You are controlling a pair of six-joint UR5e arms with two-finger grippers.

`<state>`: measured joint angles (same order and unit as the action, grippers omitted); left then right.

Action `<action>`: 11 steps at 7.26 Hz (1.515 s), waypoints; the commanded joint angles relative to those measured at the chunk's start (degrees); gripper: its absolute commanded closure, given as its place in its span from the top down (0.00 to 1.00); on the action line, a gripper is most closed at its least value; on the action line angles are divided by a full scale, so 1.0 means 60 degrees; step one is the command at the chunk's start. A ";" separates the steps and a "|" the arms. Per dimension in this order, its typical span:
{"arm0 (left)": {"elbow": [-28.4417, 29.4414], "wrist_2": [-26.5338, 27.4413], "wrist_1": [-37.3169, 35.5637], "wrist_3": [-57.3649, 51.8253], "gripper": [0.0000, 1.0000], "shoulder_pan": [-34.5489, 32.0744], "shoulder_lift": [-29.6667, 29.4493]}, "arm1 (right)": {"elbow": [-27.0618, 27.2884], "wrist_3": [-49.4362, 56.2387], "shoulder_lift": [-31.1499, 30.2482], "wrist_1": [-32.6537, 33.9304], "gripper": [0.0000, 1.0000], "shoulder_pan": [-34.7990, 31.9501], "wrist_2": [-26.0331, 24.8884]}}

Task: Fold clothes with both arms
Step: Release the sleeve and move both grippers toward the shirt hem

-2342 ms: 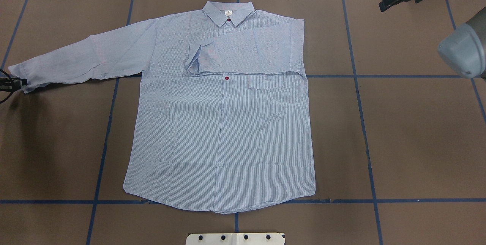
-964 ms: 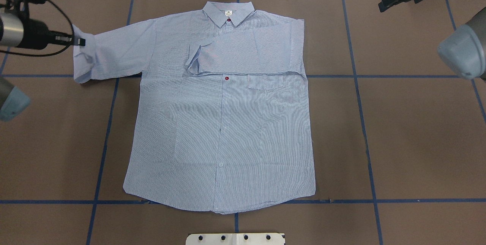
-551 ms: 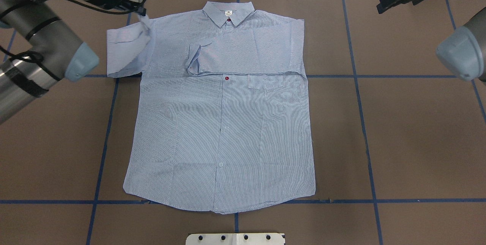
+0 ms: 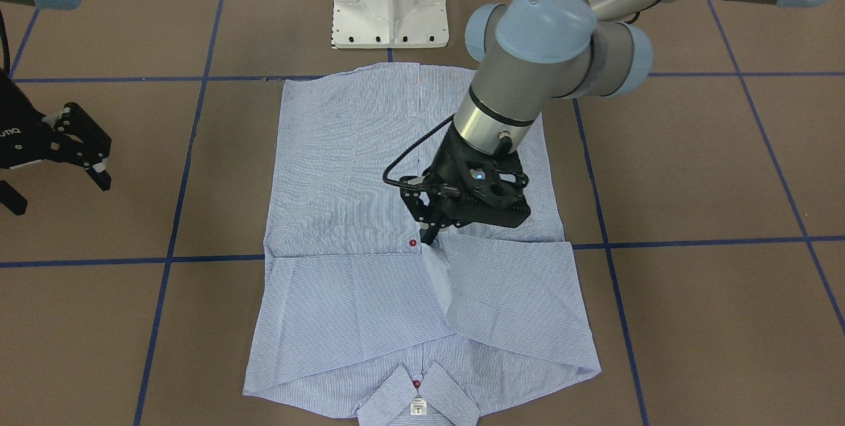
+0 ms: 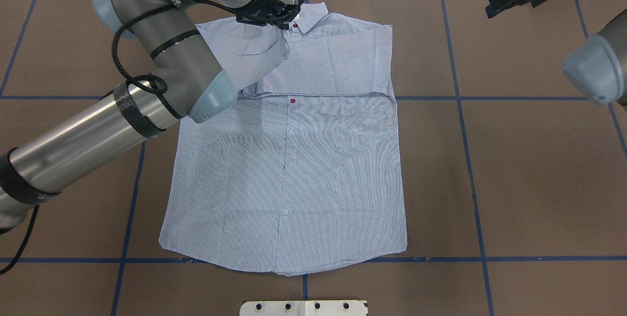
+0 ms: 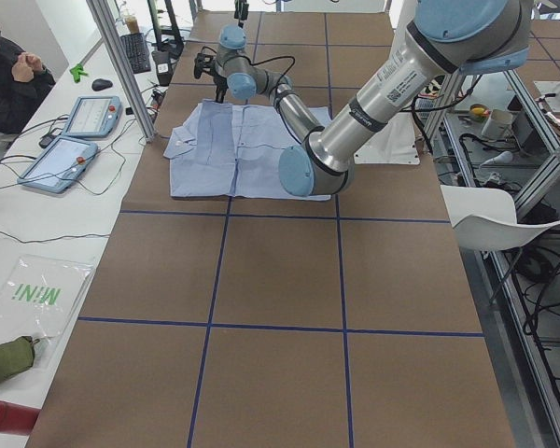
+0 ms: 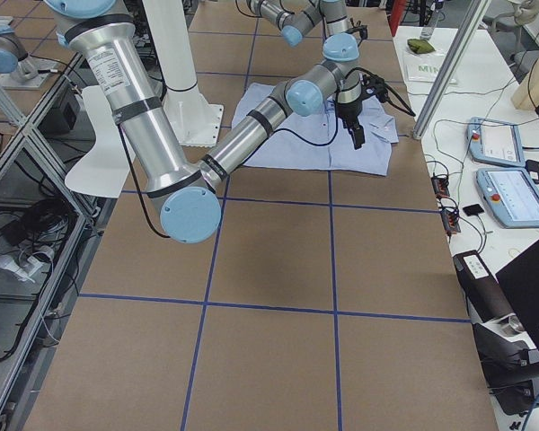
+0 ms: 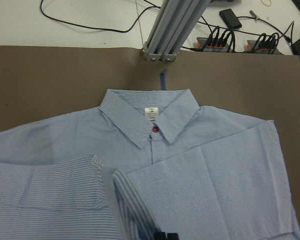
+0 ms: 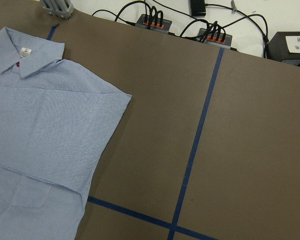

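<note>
The light blue striped shirt (image 5: 294,169) lies flat and face up, collar (image 8: 145,120) at the far edge. One sleeve is folded across the chest (image 5: 333,66). My left gripper (image 4: 428,239) is shut on the cuff (image 8: 127,200) of the other sleeve and holds it high above the chest near the placket, below the collar. That sleeve (image 5: 254,56) drapes over the shoulder area. In the left wrist view the fingertips (image 8: 160,235) show at the bottom edge. My right gripper (image 4: 59,195) hovers open and holding nothing over bare table beside the shirt's far right corner.
The white pedestal base (image 4: 389,3) stands at the near table edge. An aluminium post (image 8: 165,35) and power strips with cables (image 9: 210,35) line the far edge. Blue tape lines cross the brown table (image 5: 539,169). A person (image 6: 9,75) sits at a side bench with tablets.
My left gripper lifted the outstretched sleeve's cuff off the table at the far left and carried it rightward over the shirt to the chest by the collar. The right arm barely moved.
</note>
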<state>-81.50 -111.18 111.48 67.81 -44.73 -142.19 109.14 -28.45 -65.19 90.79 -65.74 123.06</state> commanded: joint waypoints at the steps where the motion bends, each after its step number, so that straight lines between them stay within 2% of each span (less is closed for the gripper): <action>1: 0.0280 0.0656 -0.0021 0.0779 0.00 0.0730 -0.0497 | 0.0003 -0.0078 -0.0005 0.0000 1.00 0.0000 0.0012; 2: 0.0688 0.1267 -0.0006 0.1015 0.00 0.1240 -0.0790 | 0.0003 -0.0078 -0.0005 0.0000 1.00 0.0029 0.0012; 3: 0.0823 0.1709 0.0008 0.1017 0.10 0.1607 -0.0837 | 0.0003 -0.0093 -0.0005 0.0000 1.00 0.0059 0.0012; 4: 0.0795 0.1771 0.0023 0.1046 0.99 0.1799 -0.0837 | 0.0003 -0.0194 -0.0005 0.0000 1.00 0.0103 0.0012; 5: 0.0751 0.1902 0.0067 0.1394 1.00 0.1845 -0.0852 | 0.0032 -0.0340 0.0010 -0.0015 1.00 0.0175 -0.0003; 7: 0.0314 0.1875 -0.0252 0.0802 1.00 0.1831 -0.0736 | 0.0236 -0.0822 0.0025 -0.0116 1.00 0.0380 -0.0047; 8: -0.0747 0.1860 -0.1357 0.0029 1.00 0.1802 -0.0372 | 0.0600 -0.1550 0.0010 -0.0117 1.00 0.0729 -0.0264; 10: -0.4227 0.1801 -0.2973 -0.1146 1.00 0.1743 0.1657 | 0.1711 -0.4079 -0.0005 -0.0103 1.00 0.2423 -0.1987; 11: -0.5636 0.1467 -0.3197 -0.1572 1.00 0.1685 0.2712 | 0.2326 -0.5092 -0.0237 -0.0030 1.00 0.3230 -0.2401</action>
<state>-104.17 -100.76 95.48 61.91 -34.28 -133.51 118.74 -50.86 -65.51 90.26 -52.42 112.84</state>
